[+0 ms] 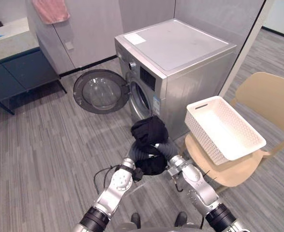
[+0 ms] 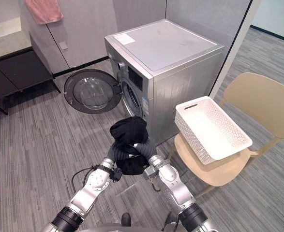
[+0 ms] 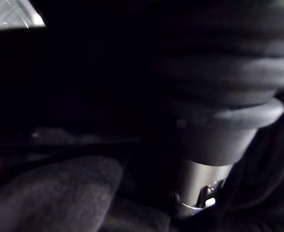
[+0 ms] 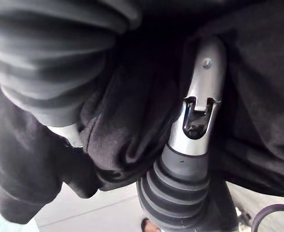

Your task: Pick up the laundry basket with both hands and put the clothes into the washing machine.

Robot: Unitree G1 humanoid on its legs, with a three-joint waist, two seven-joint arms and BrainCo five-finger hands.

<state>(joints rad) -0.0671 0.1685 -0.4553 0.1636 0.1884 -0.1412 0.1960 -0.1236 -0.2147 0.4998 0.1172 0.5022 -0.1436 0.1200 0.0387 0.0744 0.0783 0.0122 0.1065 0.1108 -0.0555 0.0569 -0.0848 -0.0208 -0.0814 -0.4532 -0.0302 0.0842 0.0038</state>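
A soft, crumpled black garment (image 1: 150,129) swallows the left hand (image 1: 141,155) and right hand (image 1: 167,151); their grip cannot be told. The boxy grey washer (image 1: 180,67) has its round door (image 1: 99,92) open.

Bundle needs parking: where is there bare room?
Free: the washing machine's top, the empty laundry basket on the chair, the floor left of the open door. Crowded: before the drum opening, around the black clothes.
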